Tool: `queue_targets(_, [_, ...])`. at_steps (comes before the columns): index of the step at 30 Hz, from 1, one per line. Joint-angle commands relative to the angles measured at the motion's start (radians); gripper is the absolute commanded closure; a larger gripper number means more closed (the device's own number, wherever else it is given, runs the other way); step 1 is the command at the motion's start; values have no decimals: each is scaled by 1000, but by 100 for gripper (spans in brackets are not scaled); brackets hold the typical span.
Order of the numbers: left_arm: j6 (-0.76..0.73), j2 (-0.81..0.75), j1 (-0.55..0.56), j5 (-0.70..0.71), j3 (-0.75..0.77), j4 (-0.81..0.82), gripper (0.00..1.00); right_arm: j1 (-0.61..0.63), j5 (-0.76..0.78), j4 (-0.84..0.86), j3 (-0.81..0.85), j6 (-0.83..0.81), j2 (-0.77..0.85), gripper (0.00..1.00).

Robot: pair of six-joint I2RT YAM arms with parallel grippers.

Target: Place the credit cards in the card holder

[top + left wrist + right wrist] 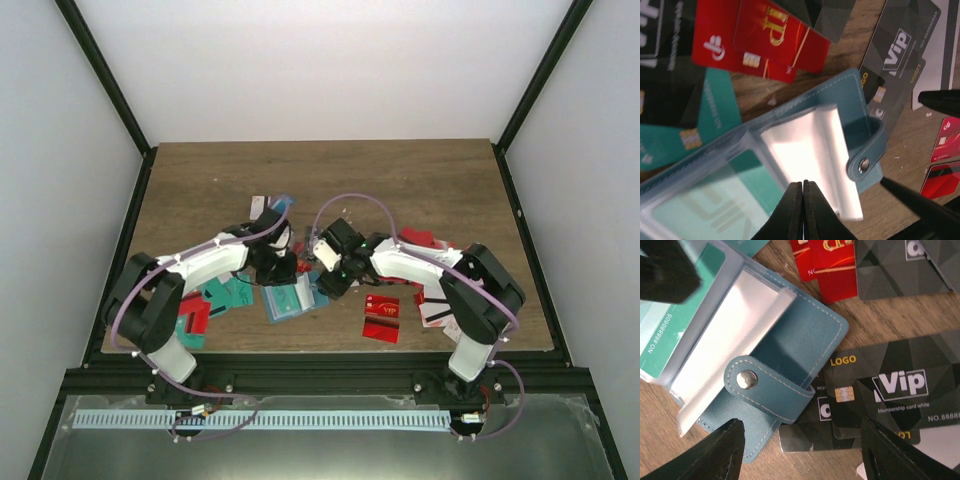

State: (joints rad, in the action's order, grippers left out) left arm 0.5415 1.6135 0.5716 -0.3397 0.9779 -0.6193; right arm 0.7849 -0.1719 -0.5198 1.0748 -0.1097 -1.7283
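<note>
The teal-blue card holder (287,300) lies open on the table between both grippers. In the left wrist view its cover (840,95), clasp tab (866,162) and clear sleeves (805,142) show, with a teal-green card (715,202) inside one sleeve. My left gripper (803,183) is shut, tips over the sleeves. My right gripper (805,455) is open, straddling the clasp tab (765,385) and a black VIP card (890,387). The holder's cover (800,332) lies partly on the black cards. Red cards (827,267) lie beyond.
Loose cards are scattered over the wooden table: a red VIP card (381,318), teal-green cards (228,292), a red card (194,318) at the left, white and red cards (430,308) at the right. Black frame rails edge the table.
</note>
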Motion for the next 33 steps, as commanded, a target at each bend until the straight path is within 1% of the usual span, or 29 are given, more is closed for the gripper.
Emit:
queue_targets(1, [-44,74,11,-34,67,-3,96,18,-19,101,-10,-86,7,35])
queue_targets(8, [-66,173,23,-51,132,1,96,22,-29,115,21,-80,-62,40])
queue_targets(15, [-81,213,26,-43,135,3,96,22,-40,127,31,-72,-99,42])
queue_targets(19, [-83,226,25,-47,128,14,96,23,-97,136,22,-65,-97,43])
queue_targets(22, [-84,231,25,-48,127,19,96,32,-133,175,-32,-75,-59,43])
queue_targets(27, [-82,235,25,-61,119,29,96,36,-75,230,-70,-70,-57,43])
queue_targets(29, [-85,235,25,-64,117,29,96,37,-26,258,-78,-64,-63,46])
queue_targets(33, [-92,229,25,-58,115,22,96,38,24,305,-107,-66,-33,50])
